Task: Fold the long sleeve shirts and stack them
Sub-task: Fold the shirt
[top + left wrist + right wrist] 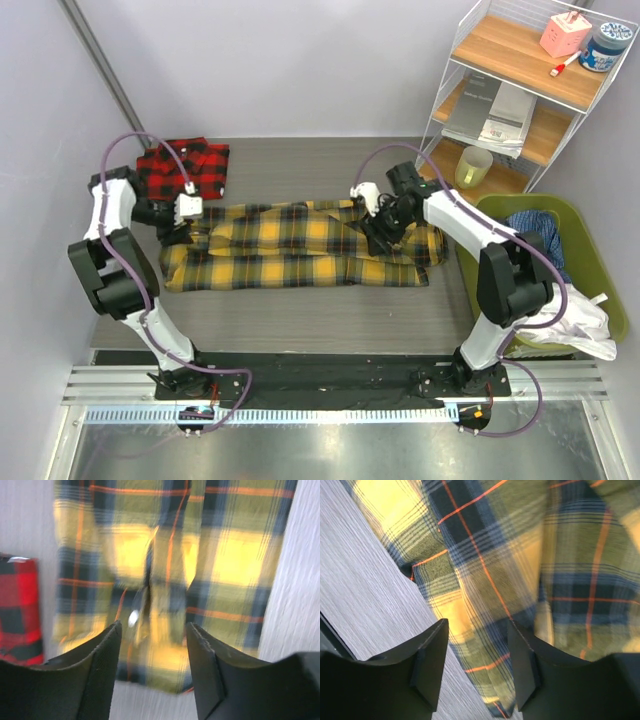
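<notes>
The yellow-and-black check shirt [300,245] lies in a long narrow band across the table. It fills the left wrist view [170,570] and the right wrist view [520,565]. The red-and-black check shirt [185,168] lies folded at the back left, and its edge shows in the left wrist view [17,610]. My left gripper [180,228] is open above the yellow shirt's left end [152,650]. My right gripper [378,230] is open above the shirt's right part, near a cloth edge [477,650]. Neither gripper holds anything.
A white wire shelf [520,90] with wooden boards stands at the back right, holding a pink box, a jar and papers. A green basket [590,300] with clothes sits at the right. The table top [300,320] is grey.
</notes>
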Tool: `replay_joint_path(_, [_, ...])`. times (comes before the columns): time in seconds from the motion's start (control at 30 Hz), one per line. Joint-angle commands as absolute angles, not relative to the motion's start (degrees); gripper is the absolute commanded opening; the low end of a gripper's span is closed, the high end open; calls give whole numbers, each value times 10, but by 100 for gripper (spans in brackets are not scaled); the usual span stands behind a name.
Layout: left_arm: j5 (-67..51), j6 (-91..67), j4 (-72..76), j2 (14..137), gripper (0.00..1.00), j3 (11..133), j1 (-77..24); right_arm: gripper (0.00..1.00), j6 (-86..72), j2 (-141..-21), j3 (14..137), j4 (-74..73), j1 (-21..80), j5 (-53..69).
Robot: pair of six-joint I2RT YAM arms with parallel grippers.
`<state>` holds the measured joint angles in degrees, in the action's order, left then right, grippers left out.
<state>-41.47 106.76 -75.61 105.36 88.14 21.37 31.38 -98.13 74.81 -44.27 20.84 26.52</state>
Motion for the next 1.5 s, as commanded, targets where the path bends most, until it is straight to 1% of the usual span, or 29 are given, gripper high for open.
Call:
replay_joint_path(0.0, [-370, 871, -646, 1026, 54, 821, 147, 54, 294, -1019, 758, -432, 232, 224])
replay_joint_path(0.03, [-355, 855, -623, 1023, 54, 805, 124, 54, 293, -1024, 758, -431, 234, 213])
replay_joint_path(0.1, [-317, 842, -575, 1023, 52, 755, 109, 54, 290, -1033, 759, -427, 234, 201])
replay_joint_path(0.17, [-270, 817, -536, 1034, 48, 717, 94, 54, 289, -1050, 759, -428, 234, 182])
replay_joint_path(0.23, [-236, 810, -528, 1047, 45, 704, 92, 54, 287, -1061, 759, -425, 233, 169])
replay_joint_path(0.3, [-182, 805, -534, 1070, 39, 694, 94, 53, 288, -1076, 754, -428, 235, 155])
replay_joint_path(0.37, [-170, 836, -561, 1079, 35, 691, 107, 52, 292, -1090, 756, -430, 233, 148])
replay_joint_path(0.53, [-153, 905, -627, 1031, 32, 619, 118, 52, 318, -1123, 788, -444, 239, 143])
replay_joint_path(0.6, [-151, 920, -629, 1010, 32, 596, 118, 52, 338, -1139, 815, -452, 248, 138])
replay_joint_path(0.67, [-160, 917, -633, 988, 34, 582, 119, 54, 341, -1145, 852, -465, 249, 148])
replay_joint_path(0.7, [-171, 908, -643, 984, 36, 591, 125, 54, 340, -1143, 866, -488, 248, 152])
replay_joint_path(0.73, [-219, 903, -676, 977, 41, 605, 130, 55, 339, -1137, 879, -503, 245, 168])
replay_joint_path(0.77, [-248, 893, -700, 973, 44, 649, 134, 57, 338, -1129, 899, -517, 242, 178])
replay_joint_path(0.83, [-308, 866, -739, 966, 49, 697, 139, 59, 337, -1097, 911, -555, 222, 219])
replay_joint_path(0.87, [-362, 863, -778, 963, 51, 746, 138, 60, 337, -1086, 915, -565, 215, 231])
replay_joint_path(0.97, [-425, 812, -789, 953, 57, 796, 107, 61, 356, -1049, 897, -600, 174, 252])
replay_joint_path(1.0, [-442, 789, -768, 950, 59, 817, 74, 61, 370, -1042, 887, -607, 165, 251])
replay_joint_path(1.03, [-446, 728, -746, 950, 61, 823, 56, 61, 376, -1037, 878, -611, 156, 245])
replay_joint_path(1.13, [-449, 642, -647, 966, 62, 852, -25, 61, 396, -1039, 855, -628, 119, 236])
replay_joint_path(1.17, [-450, 583, -616, 974, 62, 863, -43, 59, 398, -1045, 851, -633, 104, 236])
replay_joint_path(1.2, [-449, 556, -565, 999, 62, 874, -76, 58, 397, -1048, 847, -633, 96, 240])
replay_joint_path(1.3, [-447, 469, -512, 1067, 61, 936, -130, 58, 396, -1056, 835, -626, 77, 241])
replay_joint_path(1.33, [-446, 452, -485, 1090, 59, 973, -141, 58, 396, -1058, 832, -623, 73, 243])
replay_joint_path(1.4, [-444, 414, -465, 1125, 59, 1005, -170, 58, 391, -1064, 828, -617, 65, 248])
replay_joint_path(1.47, [-432, 410, -456, 1171, 59, 1045, -187, 57, 388, -1070, 828, -614, 64, 252])
